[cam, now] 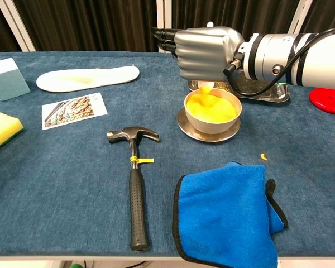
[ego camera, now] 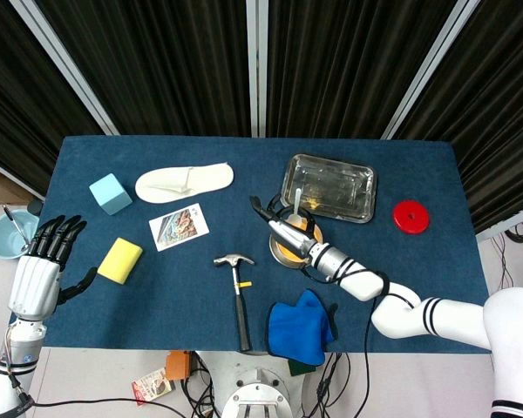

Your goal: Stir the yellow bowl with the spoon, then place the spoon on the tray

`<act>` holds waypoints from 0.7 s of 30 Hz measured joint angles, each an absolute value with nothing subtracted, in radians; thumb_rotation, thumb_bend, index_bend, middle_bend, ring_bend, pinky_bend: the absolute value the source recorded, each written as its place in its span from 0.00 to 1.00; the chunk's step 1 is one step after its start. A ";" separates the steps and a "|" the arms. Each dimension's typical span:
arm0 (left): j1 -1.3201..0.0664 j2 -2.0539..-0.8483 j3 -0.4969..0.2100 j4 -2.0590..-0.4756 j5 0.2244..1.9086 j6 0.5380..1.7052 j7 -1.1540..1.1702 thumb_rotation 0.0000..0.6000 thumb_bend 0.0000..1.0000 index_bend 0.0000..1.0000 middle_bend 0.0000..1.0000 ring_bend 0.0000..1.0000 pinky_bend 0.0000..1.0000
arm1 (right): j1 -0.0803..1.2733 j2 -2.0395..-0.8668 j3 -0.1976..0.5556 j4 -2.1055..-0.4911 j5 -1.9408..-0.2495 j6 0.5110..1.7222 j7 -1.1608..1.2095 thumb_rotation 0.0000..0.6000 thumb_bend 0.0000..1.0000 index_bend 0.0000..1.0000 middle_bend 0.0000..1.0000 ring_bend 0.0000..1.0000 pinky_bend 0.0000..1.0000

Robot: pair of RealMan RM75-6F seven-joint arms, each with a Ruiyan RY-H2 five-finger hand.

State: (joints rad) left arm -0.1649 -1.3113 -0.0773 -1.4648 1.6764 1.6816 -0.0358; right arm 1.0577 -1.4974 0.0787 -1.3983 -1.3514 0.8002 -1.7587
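The yellow bowl [cam: 212,109] stands on a small saucer in front of the steel tray [cam: 276,96]. My right hand [cam: 204,47] hovers over the bowl's far rim and grips the white spoon [cam: 205,88], whose tip dips into the yellow contents. In the head view the right hand [ego camera: 283,228] covers most of the bowl [ego camera: 303,251], and the spoon handle [ego camera: 297,202] sticks up toward the tray [ego camera: 329,187]. My left hand [ego camera: 39,266] hangs off the table's left edge with fingers spread, holding nothing.
A hammer [cam: 135,178] and a blue cloth [cam: 226,215] lie in front of the bowl. A red disc [cam: 329,100] sits right of the tray. On the left are a picture card [cam: 72,110], a yellow sponge [cam: 1,129], a light blue block [cam: 8,79] and a white insole [cam: 89,77].
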 measured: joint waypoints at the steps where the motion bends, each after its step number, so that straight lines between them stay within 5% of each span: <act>1: -0.165 -1.311 -0.078 -1.466 1.677 1.682 -0.034 1.00 0.24 0.11 0.11 0.08 0.13 | 1.058 -1.499 0.078 -1.401 -1.338 0.806 -1.780 1.00 0.54 0.79 0.33 0.08 0.00; 21: -0.164 -1.306 -0.078 -1.470 1.672 1.677 -0.033 1.00 0.24 0.11 0.11 0.08 0.13 | 1.047 -1.576 0.031 -1.410 -1.181 0.964 -1.988 1.00 0.54 0.81 0.34 0.07 0.00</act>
